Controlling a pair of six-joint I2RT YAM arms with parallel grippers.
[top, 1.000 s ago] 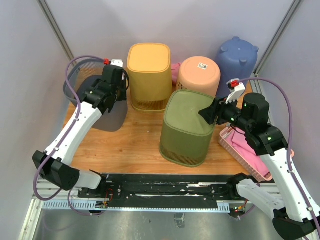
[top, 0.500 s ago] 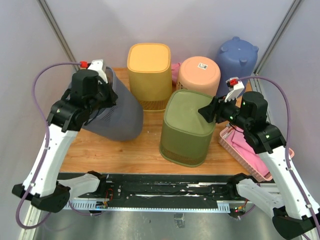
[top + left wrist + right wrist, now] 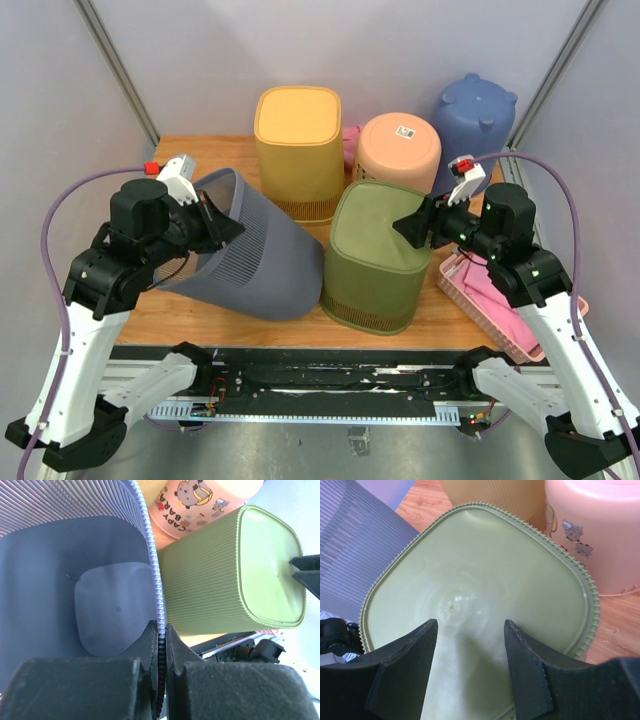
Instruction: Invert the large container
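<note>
On the left of the wooden bench (image 3: 180, 322), the large grey ribbed plastic container (image 3: 255, 262) is tipped on its side, with its open mouth facing the left arm and its base right up against the olive-green ribbed bin (image 3: 375, 250). Left fingers (image 3: 145, 645) are pinched tight on the grey rim. Right fingers (image 3: 415, 650) are spread wide over the green bin's upturned base. At the back sit the yellow bin (image 3: 298, 140), peach tub (image 3: 400, 150) and blue tub (image 3: 475, 115).

Overhead down; wrists close; 3 share grey container (image 3: 250, 265).
</note>
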